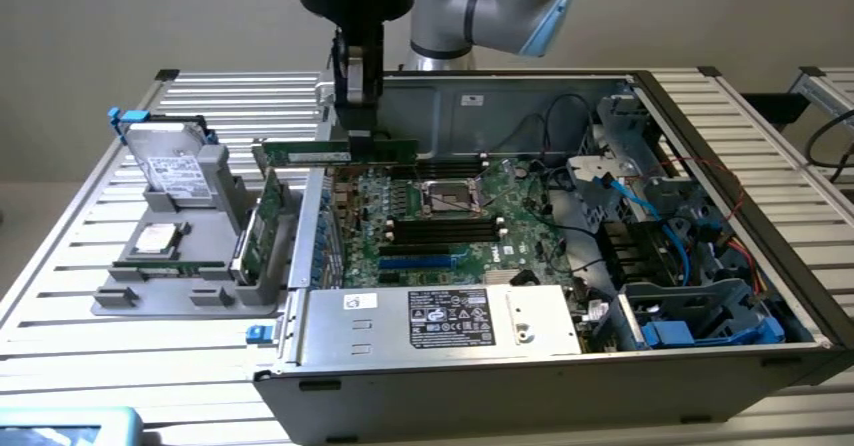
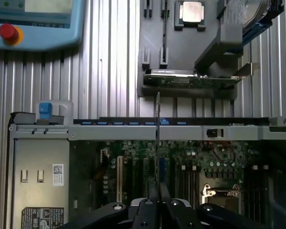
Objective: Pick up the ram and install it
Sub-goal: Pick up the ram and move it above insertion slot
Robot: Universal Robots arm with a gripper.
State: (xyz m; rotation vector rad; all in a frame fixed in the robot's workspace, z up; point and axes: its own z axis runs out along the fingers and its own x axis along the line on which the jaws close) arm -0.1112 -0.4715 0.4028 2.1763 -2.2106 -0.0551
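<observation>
Closest to the exterior view sits one silver power supply [image 1: 441, 318] with a black label. It fills the six o'clock edge of one open computer case [image 1: 747, 236] on a slatted metal counter [image 1: 80, 256]. Behind it lies one green motherboard [image 1: 514, 206] with one square processor socket [image 1: 447, 196] near its centre. A bank of long black and blue slots [image 1: 441, 234] lies just toward six o'clock of the socket.

One blue-and-grey robot arm [image 1: 501, 6] hangs in at twelve o'clock. Its black jaws are closed on the ram [image 1: 314, 153], one narrow green stick held level by its upper edge. The stick is at eleven o'clock of the socket, above the case wall, and apart from the slots (the wrist view sees the ram [image 2: 158, 138] edge-on, pinched between two fingers [image 2: 152, 205]).

At nine o'clock, outside the case, one grey holder [image 1: 160, 291] carries one hard drive [image 1: 174, 166], one processor chip [image 1: 158, 238] and one upright green expansion card [image 1: 271, 211]. One blue teach pendant [image 1: 60, 426] shows at seven o'clock.
</observation>
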